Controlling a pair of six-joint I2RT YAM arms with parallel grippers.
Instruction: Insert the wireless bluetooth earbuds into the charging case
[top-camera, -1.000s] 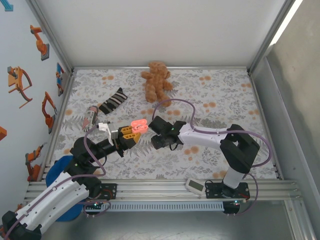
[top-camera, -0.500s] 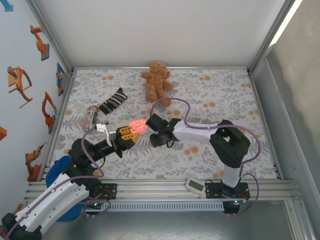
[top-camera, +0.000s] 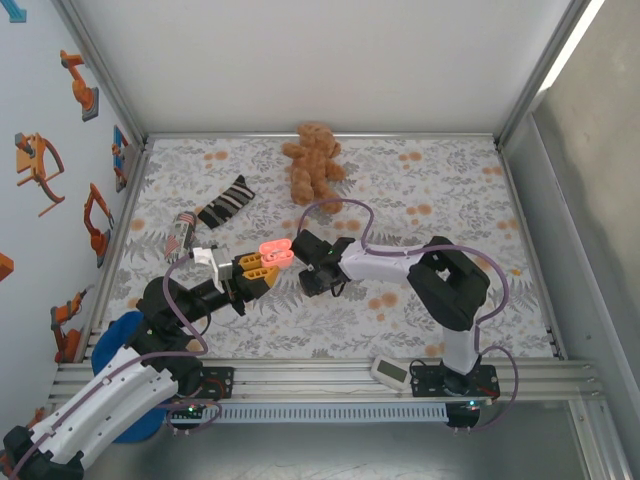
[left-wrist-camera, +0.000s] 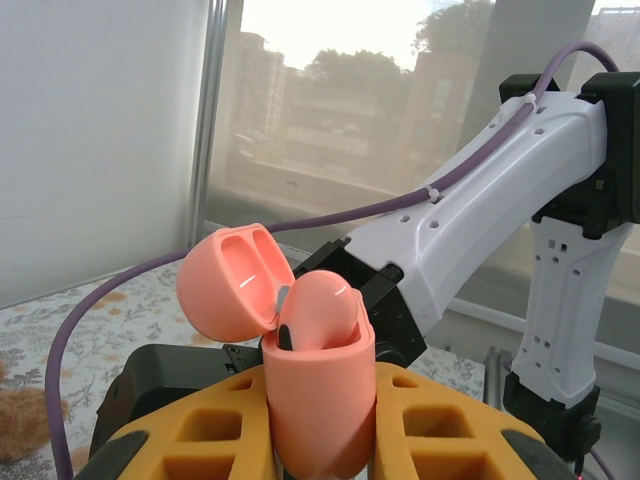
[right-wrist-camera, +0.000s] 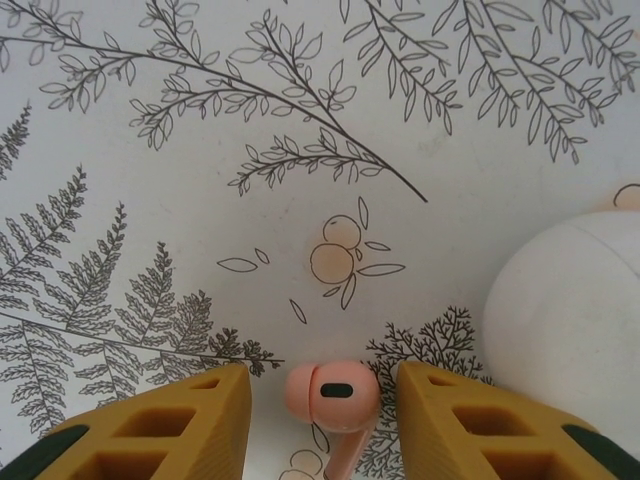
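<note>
Between the yellow fingers (right-wrist-camera: 150, 430) of the right gripper (right-wrist-camera: 322, 385), a salmon-pink earbud (right-wrist-camera: 332, 395) lies on the fern-printed mat (right-wrist-camera: 430, 200), its stem pointing back toward the wrist. The jaws stand parted around it, with a sliver of mat showing on either side, so nothing is gripped yet. A white rounded object (right-wrist-camera: 570, 320) sits near it on the right.

Off to that arm's left, the left gripper (left-wrist-camera: 320, 425) is clamped on the charging case (left-wrist-camera: 318, 400), holding it upright above the mat with its lid (left-wrist-camera: 232, 280) swung open. A second bud (left-wrist-camera: 318, 312) already sits in it.

The pinch probably wants to land squarely on the bud's rounded head, with both pads meeting it together, because a lopsided squeeze could flick so small a piece away. A straight lift should clear the white object. The bud then likely needs turning stem-down over the free well, which I cannot make out from here.
</note>
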